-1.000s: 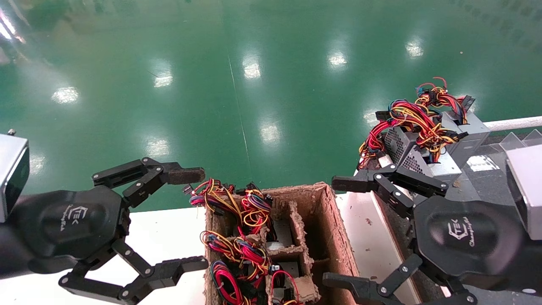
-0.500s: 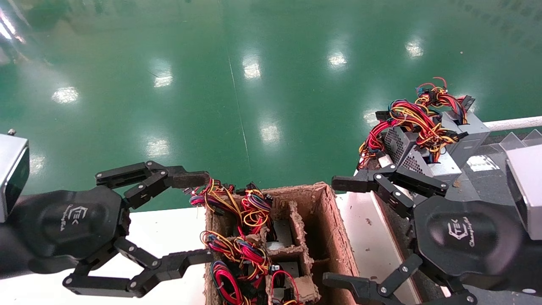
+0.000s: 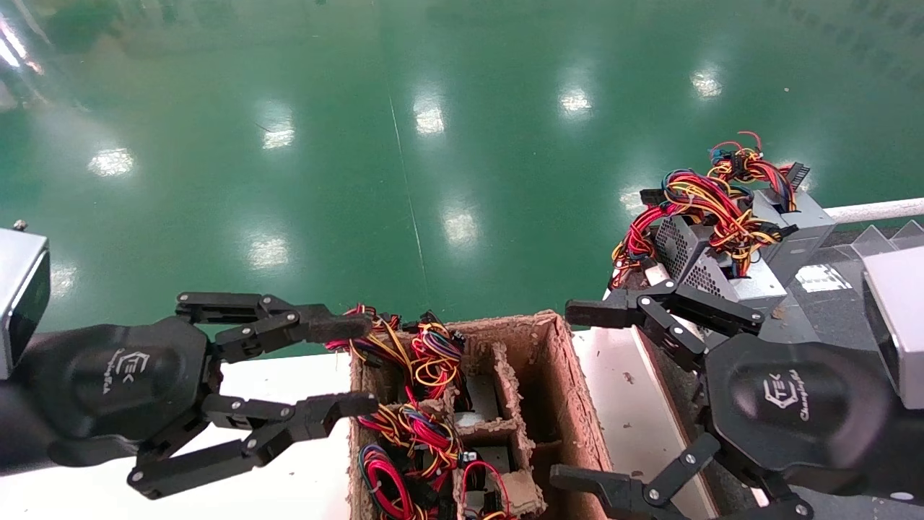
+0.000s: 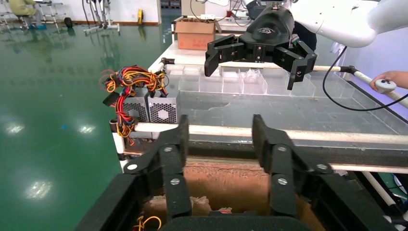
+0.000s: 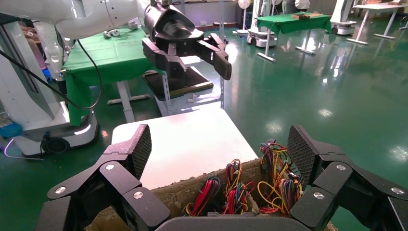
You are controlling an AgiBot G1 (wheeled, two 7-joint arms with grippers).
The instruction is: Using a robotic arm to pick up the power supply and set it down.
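Two grey power supplies point(image 3: 711, 271) with perforated grilles and a tangle of red and yellow wires point(image 3: 711, 198) stand at the far right, on the corner of a dark conveyor; they also show in the left wrist view point(image 4: 149, 108). More wire bundles point(image 3: 404, 354) rise from the brown pulp box point(image 3: 570, 390) in the middle. My left gripper point(image 3: 361, 365) hovers at the box's left wall, open, its far finger point(image 3: 339, 326) above the wires. In its own view the left gripper point(image 4: 220, 126) holds nothing. My right gripper point(image 3: 574, 396) is wide open over the box's right side and is also empty point(image 5: 220, 144).
A white table point(image 3: 289, 390) lies under the box, with shiny green floor beyond its far edge. A white rail point(image 3: 873, 211) and clear plastic dividers point(image 4: 231, 82) border the conveyor point(image 4: 288, 113) at right. A person's hand with a controller point(image 4: 387, 83) shows far off.
My left gripper's fingers have narrowed from wide to roughly half the gap and slid a little right, to above the wires at the box's far left corner. The right arm has not moved.
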